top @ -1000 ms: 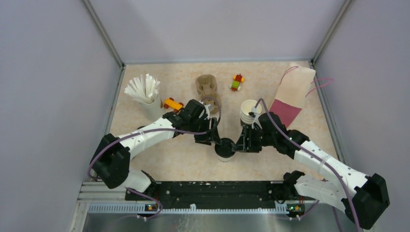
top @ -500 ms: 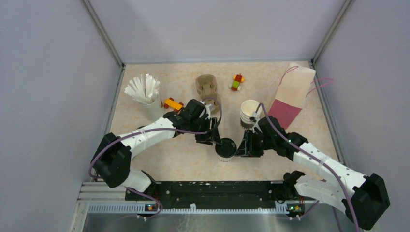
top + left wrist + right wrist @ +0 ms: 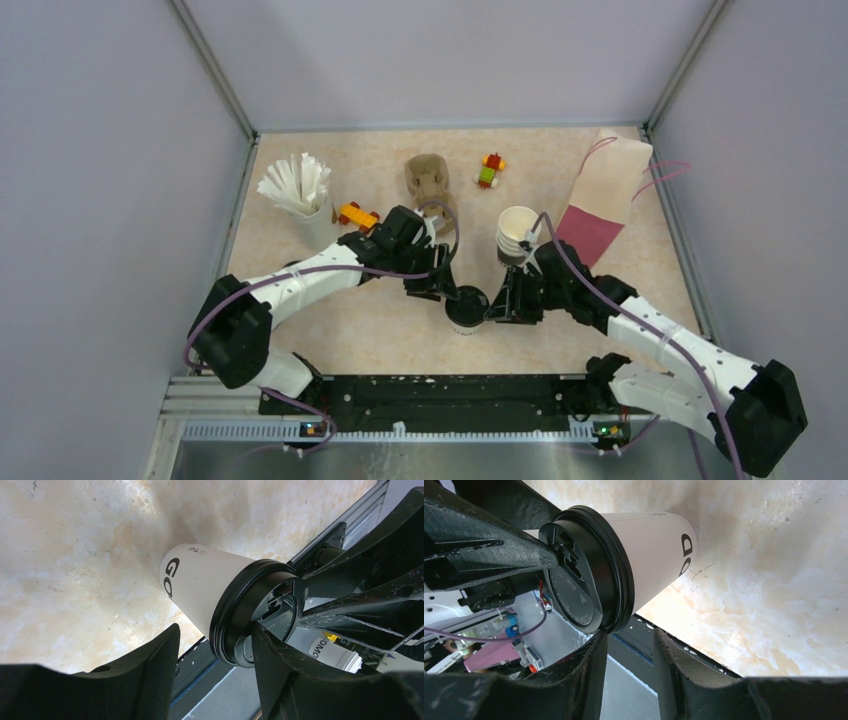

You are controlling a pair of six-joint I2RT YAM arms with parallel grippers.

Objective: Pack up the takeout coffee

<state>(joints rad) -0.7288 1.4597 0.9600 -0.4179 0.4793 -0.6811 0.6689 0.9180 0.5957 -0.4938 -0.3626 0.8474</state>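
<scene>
Left fingers (image 3: 150, 675) are sitting spread around the rim of the black lid (image 3: 235, 615). One is lying across the lid's top and the other is hanging off to the side with a sliver of daylight between it and the rim, so they're not pinching anything. Right fingers (image 3: 584, 680) are standing apart too, a bit narrower, with the lid's edge right at their tips. I can't tell from the wrist view if they're actually touching it, but nothing's clamped between them.

The lidded cup (image 3: 465, 320) is standing upright on the table (image 3: 360, 335), in the middle of the near half, right between the two wrists. The lid is looking evenly seated all the way round in both wrist views, so I'm guessing the capping bit is basically wrapping up. Next would be opening the grippers and leaving the cup standing where it is.

Versus a second ago, the cup isn't going anywhere, it's on the same spot. The left wrist is barely shifting. The right one is the mover, sliding a touch toward the near edge and further from the stack of open paper cups (image 3: 518, 235), so its fingers are now coming at the lid from slightly nearer the front.
</scene>
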